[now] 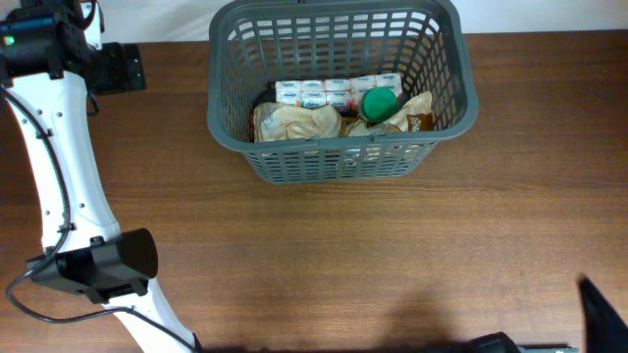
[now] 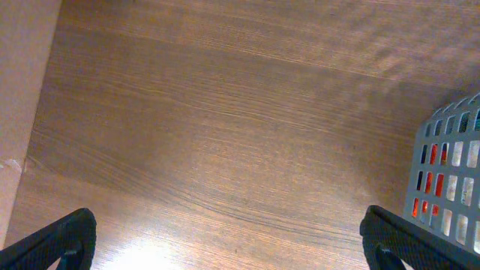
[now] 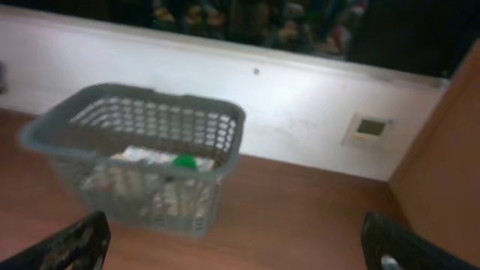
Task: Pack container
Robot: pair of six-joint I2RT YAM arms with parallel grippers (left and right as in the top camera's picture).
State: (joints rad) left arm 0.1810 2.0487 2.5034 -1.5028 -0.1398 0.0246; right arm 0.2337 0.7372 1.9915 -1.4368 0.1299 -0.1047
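The dark grey lattice basket (image 1: 339, 149) stands at the back centre of the wooden table. Inside lie a row of white packets (image 1: 334, 91), a green-lidded item (image 1: 379, 103) and tan bags (image 1: 294, 123). My left gripper (image 1: 123, 67) is at the far back left, well apart from the basket. In the left wrist view its jaws (image 2: 225, 240) are wide open and empty over bare wood, with the basket's wall (image 2: 450, 172) at the right edge. My right gripper (image 1: 601, 312) is at the front right corner. Its jaws (image 3: 236, 240) are wide open and empty, facing the distant basket (image 3: 142, 90).
The left arm's white link and black base (image 1: 98, 265) occupy the left side of the table. A white wall (image 3: 315, 97) runs behind the table's far edge. Bare wood (image 1: 373, 255) lies between the basket and the front edge.
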